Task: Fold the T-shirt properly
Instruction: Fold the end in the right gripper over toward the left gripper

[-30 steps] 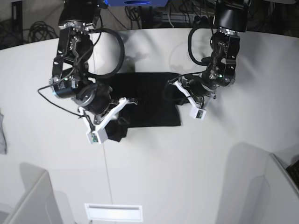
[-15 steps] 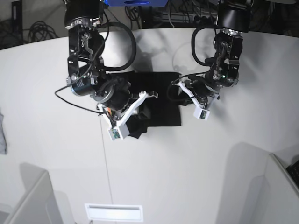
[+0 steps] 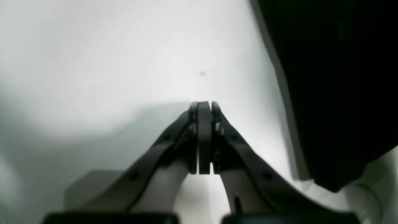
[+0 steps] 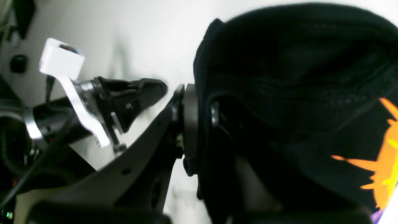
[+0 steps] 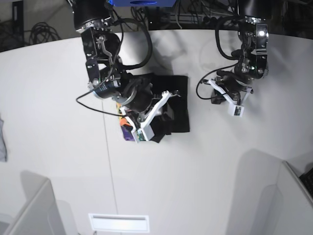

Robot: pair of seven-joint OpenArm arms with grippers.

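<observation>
Right gripper [image 4: 199, 124] clamps T-shirt [image 4: 279, 77] fold.

Black T-shirt [image 5: 178, 105] with orange and purple print, on a plain white table [image 5: 205, 171]

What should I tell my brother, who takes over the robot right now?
Left pincer: shut, empty, off the T-shirt, above the bare table.
Right pincer: shut on the T-shirt, carrying one side across.
T-shirt: mid-table, orange print showing at the lifted part.
Done: partly folded.
Left: lay this fold down, let go, finish and tidy.
</observation>
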